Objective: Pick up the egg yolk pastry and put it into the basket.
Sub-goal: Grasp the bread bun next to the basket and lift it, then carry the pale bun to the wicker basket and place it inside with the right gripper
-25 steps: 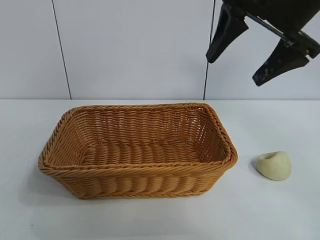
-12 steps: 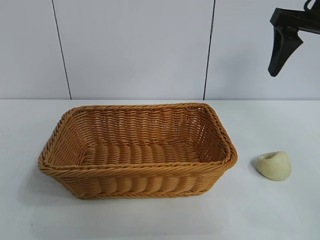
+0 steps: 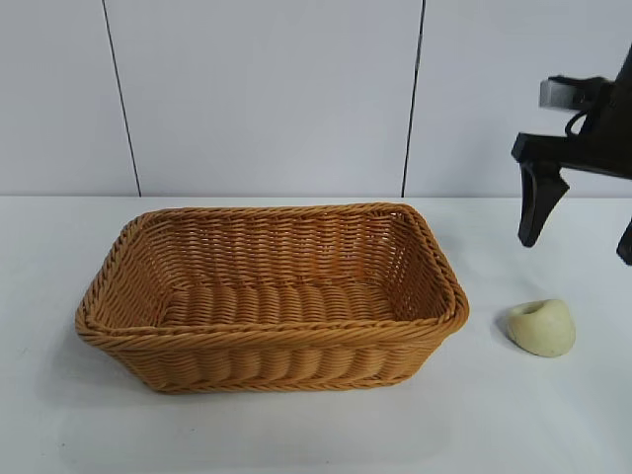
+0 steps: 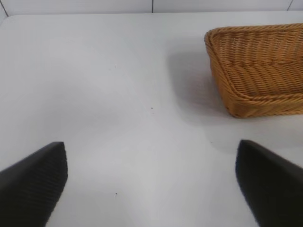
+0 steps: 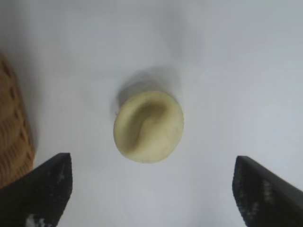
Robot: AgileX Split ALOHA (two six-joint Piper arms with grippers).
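Your right gripper (image 3: 578, 229) has come down a lot. A moment ago it was high up near the top of the outside view, and now its black fingers (image 3: 536, 202) hang just above the egg yolk pastry (image 3: 542, 327). It is not touching the pastry yet. The fingers are spread wide apart and hold nothing.

The pastry has not moved. It sits on the white table (image 3: 553, 415), right under your right gripper and between its two fingers, as the right wrist view shows (image 5: 148, 126). Its little dent faces up. The pastry lies a bit nearer one finger than the other, but it looks like there is room on both sides.

So I think you are lined up well. You are at the reaching part of the job. Next you likely need to go down a bit more, then squeeze gently, because the pastry looks soft and round and could squash or roll.

The basket (image 3: 267, 296) is beside your right gripper, close to the pastry but not touching it. It has nothing in it. You will have to lift the pastry over its rim.

Your left gripper (image 4: 151, 184) waits off to the far side of the basket, spread wide, holding nothing
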